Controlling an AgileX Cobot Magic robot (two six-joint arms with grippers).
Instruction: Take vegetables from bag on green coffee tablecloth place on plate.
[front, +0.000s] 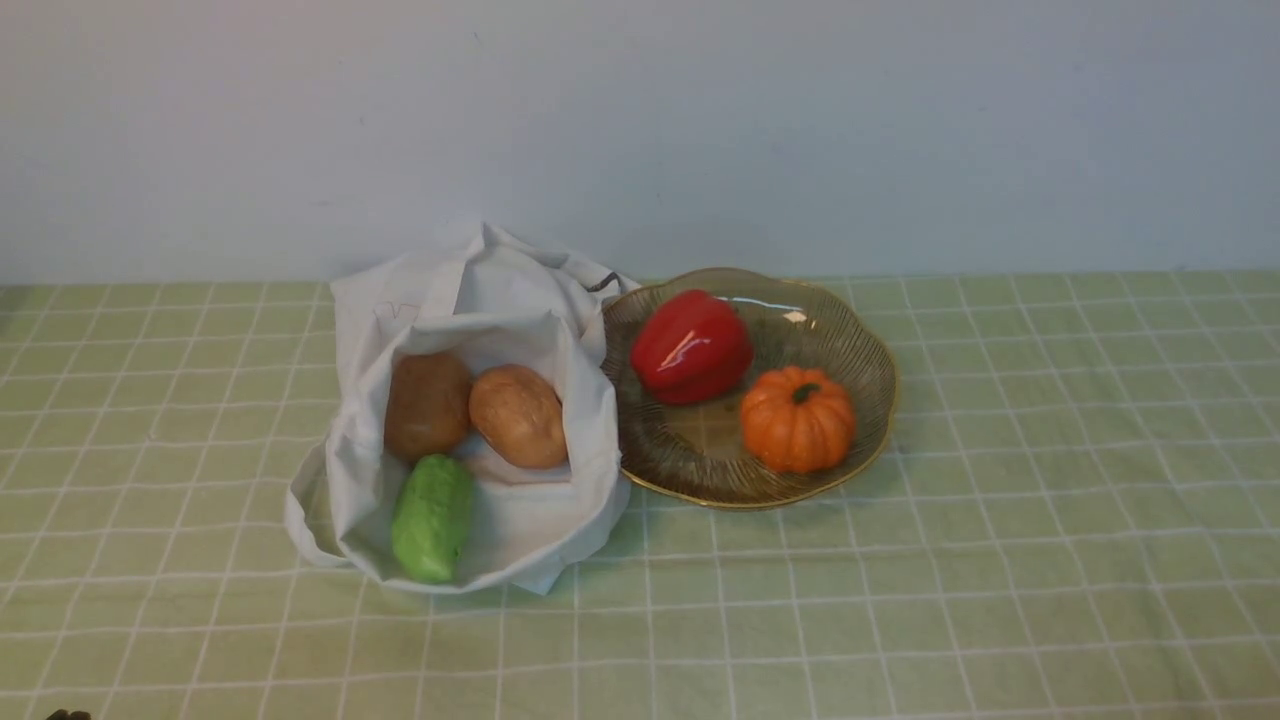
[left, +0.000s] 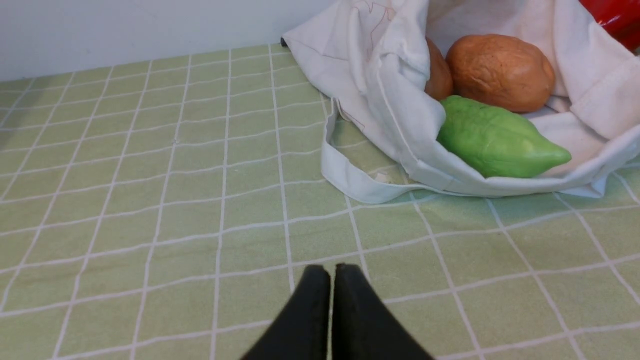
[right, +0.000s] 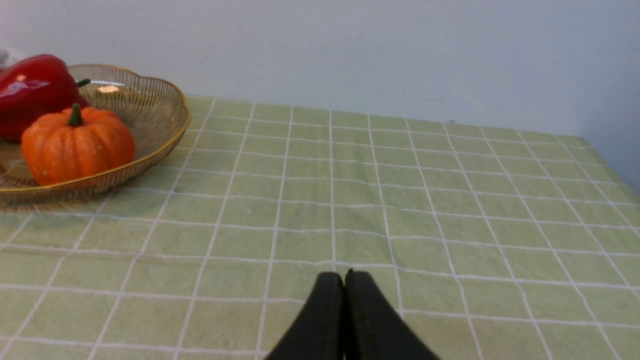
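Left gripper (left: 332, 272) empty, jaws together, low over the green coffee tablecloth (left: 150, 200); right gripper (right: 344, 279) likewise pressed together. Bag (left: 380, 75) lies ahead of the left gripper, well apart, mouth open. Gourd (left: 495, 140) nearest the bag's lip, two potatoes (left: 500, 70) behind it. Gourd probably light, rigid, bumpy; grip across its middle. Bag cloth soft, may snag.

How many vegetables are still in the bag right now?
3: two potatoes side by side, left and right, and a green gourd near the bag mouth. Cloth folds may hide more.
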